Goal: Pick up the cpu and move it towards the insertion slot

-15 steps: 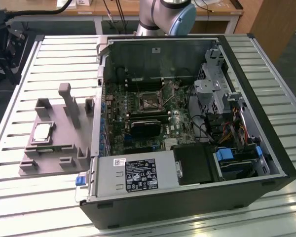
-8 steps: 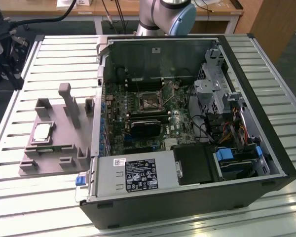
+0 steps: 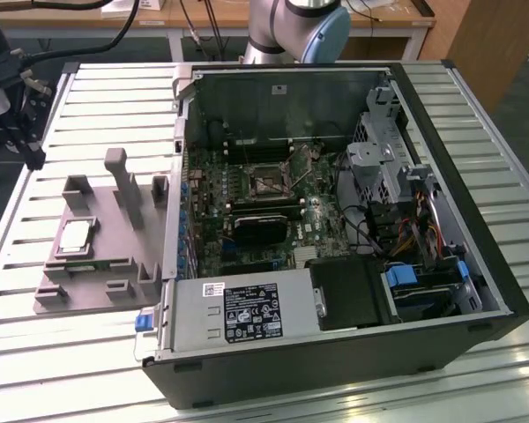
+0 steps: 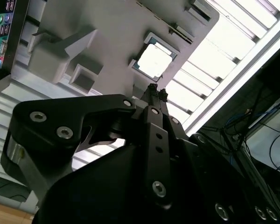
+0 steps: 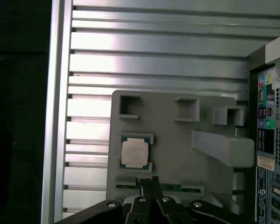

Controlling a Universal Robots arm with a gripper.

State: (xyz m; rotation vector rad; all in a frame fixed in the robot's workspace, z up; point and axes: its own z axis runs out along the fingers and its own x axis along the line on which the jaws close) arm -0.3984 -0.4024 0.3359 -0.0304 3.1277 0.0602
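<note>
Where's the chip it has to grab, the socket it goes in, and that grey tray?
cpu (image 5: 134, 153): first wrist view, middle of its silver top.
insertion slot (image 3: 266, 182): exterior view, its dark centre.
grey tray (image 5: 172, 149): first wrist view, bare flat part.

Glare blows out the slatted table (image 4: 242, 28) and the cpu (image 4: 155, 59); the computer case (image 3: 282, 97) is dim inside.

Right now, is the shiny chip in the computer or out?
Out. The cpu lies flat on the grey holder beside the case.
</note>
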